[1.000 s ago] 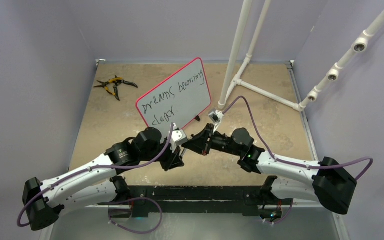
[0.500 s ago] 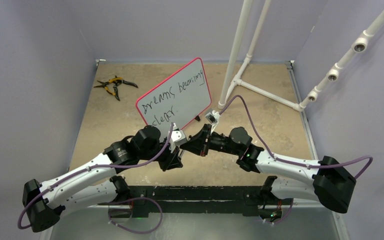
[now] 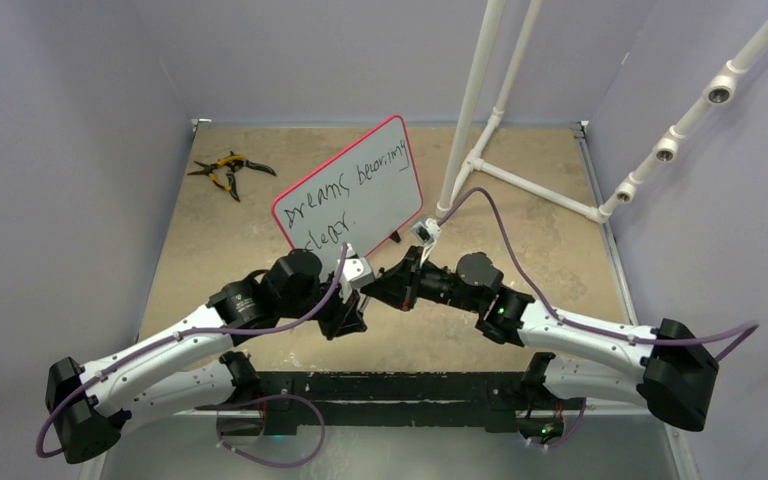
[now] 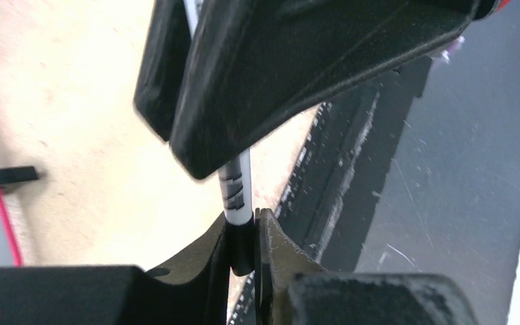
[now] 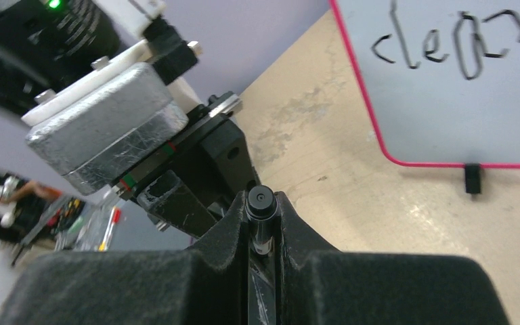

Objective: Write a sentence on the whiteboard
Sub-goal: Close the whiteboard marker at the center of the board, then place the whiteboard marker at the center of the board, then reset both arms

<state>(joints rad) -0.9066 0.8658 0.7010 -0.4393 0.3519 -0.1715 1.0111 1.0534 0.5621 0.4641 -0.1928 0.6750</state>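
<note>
Lower centre of the overhead view, left gripper (image 4: 245,222) and right gripper (image 5: 261,203) both clamped on one marker (image 4: 237,184), whiteboard (image 3: 388,208) at mid-frame just beyond, black sentence (image 3: 352,185) reading "Dreams becoming" over "clear", yellow-handled pliers (image 3: 228,170) upper left.

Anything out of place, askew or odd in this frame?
Yellow-handled pliers lie at the far left of the table, unrelated to writing. The whiteboard stands turned askew to the table's edges; its sentence slants but is legible. The left gripper and right gripper both clamp one marker.
</note>
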